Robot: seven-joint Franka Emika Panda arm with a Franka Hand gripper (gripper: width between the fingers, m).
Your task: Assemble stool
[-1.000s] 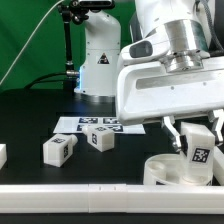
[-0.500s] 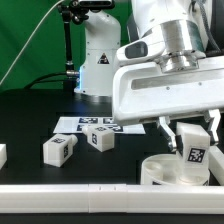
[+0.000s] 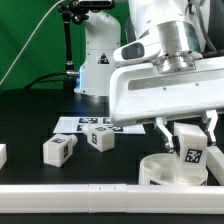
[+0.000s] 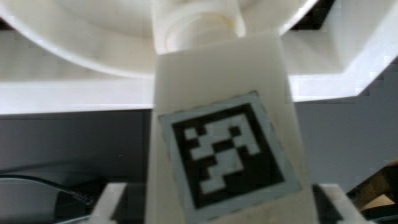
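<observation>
your gripper [image 3: 188,132] is clamped on a leg [image 3: 195,150] over the seat [image 3: 158,172], while a loose leg [image 3: 59,149] and a second loose leg [image 3: 100,137] sit by the marker board [image 3: 72,124], close together on the exterior view's left.

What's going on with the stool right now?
The gripper is shut on one white leg, holding it over the round seat at the exterior view's right. Whether the leg's end is in the seat yet, I cannot tell. Two loose legs lie by the marker board.
</observation>
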